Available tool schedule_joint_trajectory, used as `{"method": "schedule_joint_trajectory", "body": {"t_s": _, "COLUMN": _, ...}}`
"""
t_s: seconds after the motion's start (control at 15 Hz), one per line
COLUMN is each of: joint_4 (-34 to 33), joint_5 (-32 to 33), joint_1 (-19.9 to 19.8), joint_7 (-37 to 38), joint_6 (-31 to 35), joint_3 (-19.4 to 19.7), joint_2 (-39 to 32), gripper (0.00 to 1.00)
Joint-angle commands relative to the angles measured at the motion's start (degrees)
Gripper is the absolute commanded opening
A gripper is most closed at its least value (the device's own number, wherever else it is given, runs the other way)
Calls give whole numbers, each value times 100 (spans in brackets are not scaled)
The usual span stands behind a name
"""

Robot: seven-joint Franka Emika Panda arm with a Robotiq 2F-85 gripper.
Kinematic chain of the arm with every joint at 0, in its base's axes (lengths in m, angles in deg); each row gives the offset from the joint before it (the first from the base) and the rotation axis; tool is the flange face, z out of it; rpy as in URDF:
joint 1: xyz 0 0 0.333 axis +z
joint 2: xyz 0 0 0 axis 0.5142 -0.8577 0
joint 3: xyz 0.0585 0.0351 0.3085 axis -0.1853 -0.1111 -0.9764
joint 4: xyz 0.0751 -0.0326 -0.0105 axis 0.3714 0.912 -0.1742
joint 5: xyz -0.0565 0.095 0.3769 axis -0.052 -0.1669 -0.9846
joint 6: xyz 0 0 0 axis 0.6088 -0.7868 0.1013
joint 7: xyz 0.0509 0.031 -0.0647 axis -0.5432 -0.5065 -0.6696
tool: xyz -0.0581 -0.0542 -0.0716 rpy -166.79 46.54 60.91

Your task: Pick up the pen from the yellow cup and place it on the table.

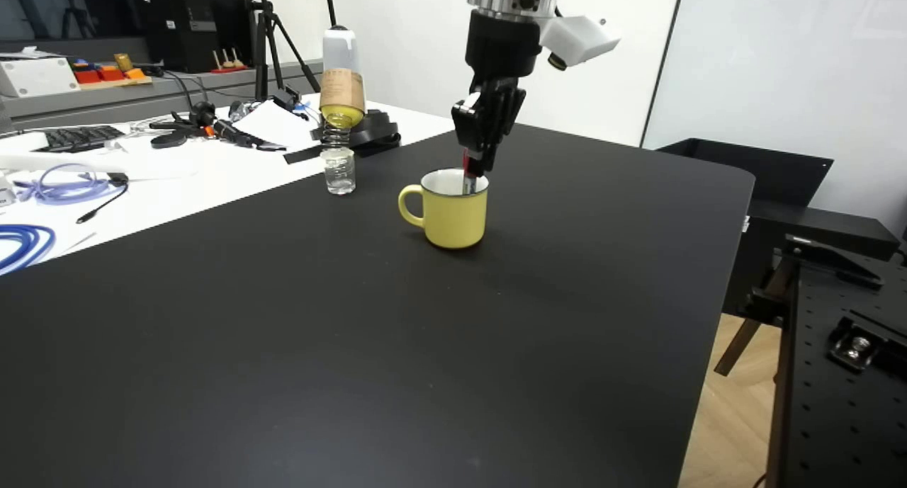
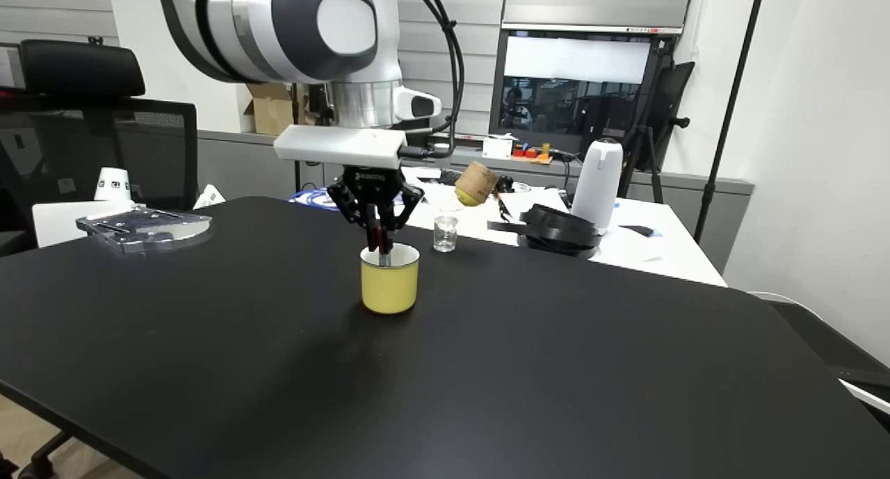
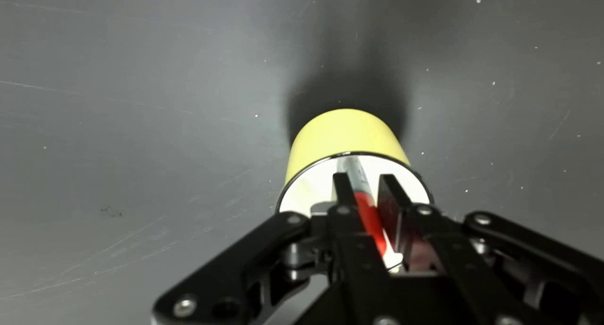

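In an exterior view the Panda arm (image 2: 299,27) hangs in from the upper edge, smooth white and grey shells over a bright metal collar (image 2: 361,103). Its wrist points down, so the black Robotiq hand (image 2: 379,247) is right at the mouth of the yellow mug (image 1: 455,222). The two fingers (image 3: 343,192) stand close together, one on each side of the red marker pen (image 3: 370,216); whether both press on it I cannot tell. The pen is in the mug, near upright in both exterior views: its silver-grey part sits inside the mouth, its red part between the fingers. The mug stands upright on the desk (image 1: 567,261), squat and round, pale yellow outside, white inside, with a thin dark rim and a looped handle (image 1: 402,203). The desk's top is matte black; the wrist view shows fine scratches and pale specks on it. A clear, ridged vessel (image 1: 339,171) stands near the mug.
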Motion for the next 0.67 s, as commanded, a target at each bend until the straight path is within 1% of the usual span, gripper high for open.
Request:
{"method": "schedule_joint_trajectory", "body": {"t_s": 0.0, "joint_4": -211, "joint_5": 151, "joint_1": -58, "joint_7": 171, "joint_6": -111, "joint_3": -6, "joint_2": -116, "gripper": 5}}
{"method": "schedule_joint_trajectory", "body": {"t_s": 0.13, "joint_4": -191, "joint_5": 142, "joint_1": -67, "joint_7": 152, "joint_6": -146, "joint_3": -14, "joint_2": -28, "gripper": 5}}
{"method": "schedule_joint_trajectory", "body": {"t_s": 0.4, "joint_4": -48, "joint_5": 305, "joint_1": -6, "joint_7": 234, "joint_6": -213, "joint_3": 8, "joint_2": 398, "gripper": 5}}
{"method": "schedule_joint_trajectory", "body": {"t_s": 0.6, "joint_4": -37, "joint_5": 376, "joint_1": 37, "joint_7": 339, "joint_6": -444, "joint_3": -15, "joint_2": 809, "gripper": 5}}
